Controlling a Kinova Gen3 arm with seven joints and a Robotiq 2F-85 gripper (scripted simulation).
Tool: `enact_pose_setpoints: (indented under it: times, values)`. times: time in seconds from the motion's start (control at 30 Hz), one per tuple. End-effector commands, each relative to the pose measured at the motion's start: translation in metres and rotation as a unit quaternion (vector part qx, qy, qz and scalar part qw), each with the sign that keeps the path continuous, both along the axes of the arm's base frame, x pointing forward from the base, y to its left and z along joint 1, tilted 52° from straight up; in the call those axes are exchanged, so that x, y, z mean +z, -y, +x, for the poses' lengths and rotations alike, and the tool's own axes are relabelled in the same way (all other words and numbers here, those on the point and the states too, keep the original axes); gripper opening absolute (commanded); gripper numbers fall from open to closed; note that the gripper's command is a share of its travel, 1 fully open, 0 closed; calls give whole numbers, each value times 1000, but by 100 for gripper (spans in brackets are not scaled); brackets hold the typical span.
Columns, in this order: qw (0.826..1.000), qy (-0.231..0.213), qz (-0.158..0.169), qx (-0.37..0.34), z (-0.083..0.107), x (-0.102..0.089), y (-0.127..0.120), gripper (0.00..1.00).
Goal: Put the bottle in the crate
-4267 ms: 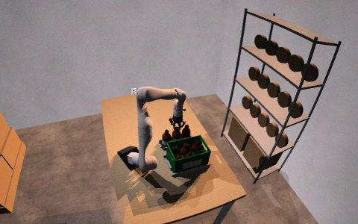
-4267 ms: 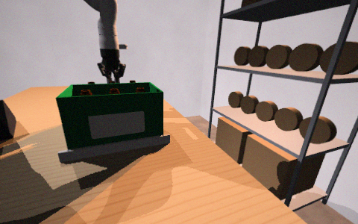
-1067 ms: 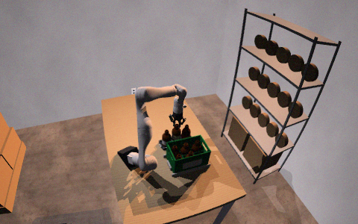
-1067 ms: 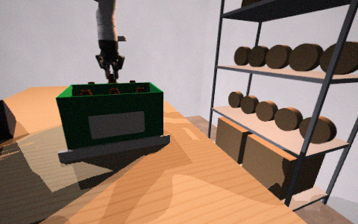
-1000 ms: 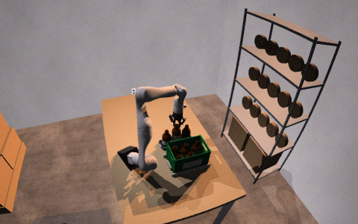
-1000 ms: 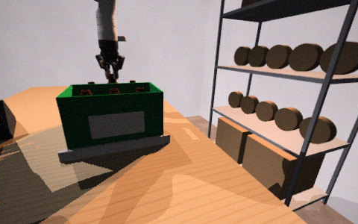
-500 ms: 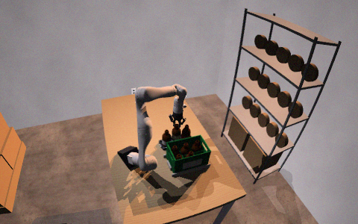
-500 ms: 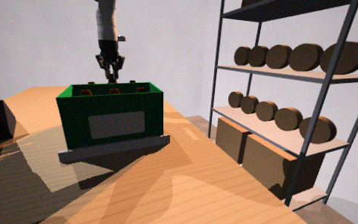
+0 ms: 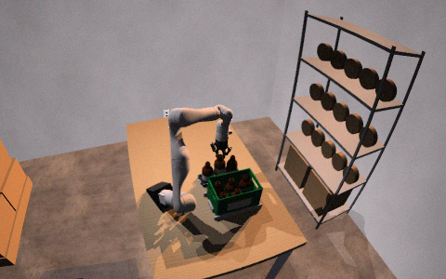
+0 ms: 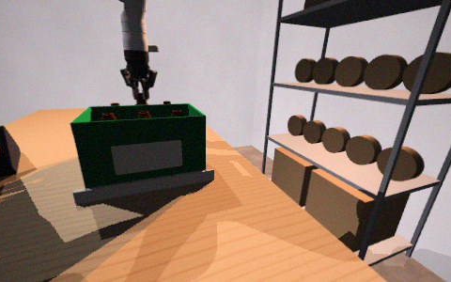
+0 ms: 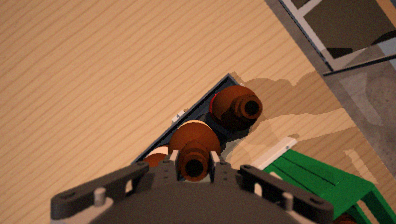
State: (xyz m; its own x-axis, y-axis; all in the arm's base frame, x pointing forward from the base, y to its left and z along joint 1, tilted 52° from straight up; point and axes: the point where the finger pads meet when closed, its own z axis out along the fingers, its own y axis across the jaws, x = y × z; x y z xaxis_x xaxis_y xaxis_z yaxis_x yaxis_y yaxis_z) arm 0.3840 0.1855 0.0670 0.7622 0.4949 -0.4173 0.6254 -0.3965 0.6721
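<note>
A: Left of the gripper [image 9: 220,152]?

B: One brown bottle [image 9: 207,169] stands on the dark tray [image 11: 200,107], low and to its left in the top view.

A: Gripper state?

B: Pointing down, fingers partly closed on the neck of the middle bottle [image 11: 194,150]. The jaws clamp it from both sides; the bottle hangs upright directly beneath the wrist.

A: Is it clear of the tray?

B: Cannot tell from these views.

A: To the right?

B: A third bottle [image 11: 236,106] stands just beyond the held one, over the tray's far end. The green crate [image 9: 235,192] sits below and right of the gripper, on the table [image 9: 152,144], a little apart from the tray, bottles inside. Further right, well apart, a shelf rack [image 9: 295,93].
</note>
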Motion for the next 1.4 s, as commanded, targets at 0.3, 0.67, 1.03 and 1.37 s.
enact_pose_setpoints:
  times: [0.3,0.67,1.03,1.37]
  values:
    - [1000,2,0,2,1,4,-3,0]
    - [1000,2,0,2,0,6,-6,0]
    - [1000,2,0,2,-1,11,-12,0]
    - [1000,2,0,2,-2,18,-21,0]
